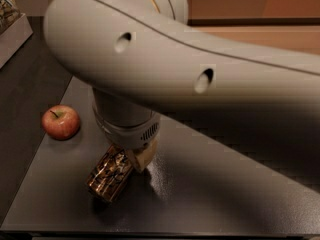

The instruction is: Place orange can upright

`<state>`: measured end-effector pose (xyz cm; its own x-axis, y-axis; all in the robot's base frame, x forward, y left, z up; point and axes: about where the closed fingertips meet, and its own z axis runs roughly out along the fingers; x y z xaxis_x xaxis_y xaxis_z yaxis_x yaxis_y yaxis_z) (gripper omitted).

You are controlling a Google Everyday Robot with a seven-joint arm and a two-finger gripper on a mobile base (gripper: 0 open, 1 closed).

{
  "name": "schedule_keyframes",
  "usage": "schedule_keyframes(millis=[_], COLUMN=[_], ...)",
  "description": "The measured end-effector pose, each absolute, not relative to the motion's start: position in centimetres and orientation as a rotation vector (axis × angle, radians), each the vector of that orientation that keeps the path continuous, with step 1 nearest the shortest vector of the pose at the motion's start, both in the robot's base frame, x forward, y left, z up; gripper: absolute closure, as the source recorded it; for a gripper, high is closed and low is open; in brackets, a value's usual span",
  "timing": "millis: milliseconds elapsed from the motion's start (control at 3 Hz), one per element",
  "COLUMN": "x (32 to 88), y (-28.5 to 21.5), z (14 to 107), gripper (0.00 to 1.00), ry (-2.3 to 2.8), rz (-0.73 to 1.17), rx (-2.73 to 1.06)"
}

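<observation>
The orange can (110,174) is a shiny brownish-orange can with dark markings. It is tilted, its lower end towards the front left, just above the dark grey table (215,194), with a shadow under it. My gripper (128,163) hangs below the wrist at the can's upper end and is shut on the can. One cream fingertip (143,157) shows on the can's right side; the other finger is hidden behind the can and wrist. The can's top is hidden.
A red apple (61,122) sits on the table to the left of the can. My big white arm (200,64) crosses the view and hides the table's back. A box (11,21) stands at the far left. The table's front edge is near the can.
</observation>
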<state>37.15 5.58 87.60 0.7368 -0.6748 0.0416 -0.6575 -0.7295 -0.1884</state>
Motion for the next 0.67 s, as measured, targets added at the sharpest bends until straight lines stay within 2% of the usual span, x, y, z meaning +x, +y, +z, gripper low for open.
schedule_keyframes(millis=[333, 667], x=[38.8, 41.2], y=[6.0, 6.1], z=[90.1, 92.6], gripper=[1.00, 1.00], ry=[1.010, 0.931], rz=[-0.289, -0.433], rx=[-2.704, -2.593])
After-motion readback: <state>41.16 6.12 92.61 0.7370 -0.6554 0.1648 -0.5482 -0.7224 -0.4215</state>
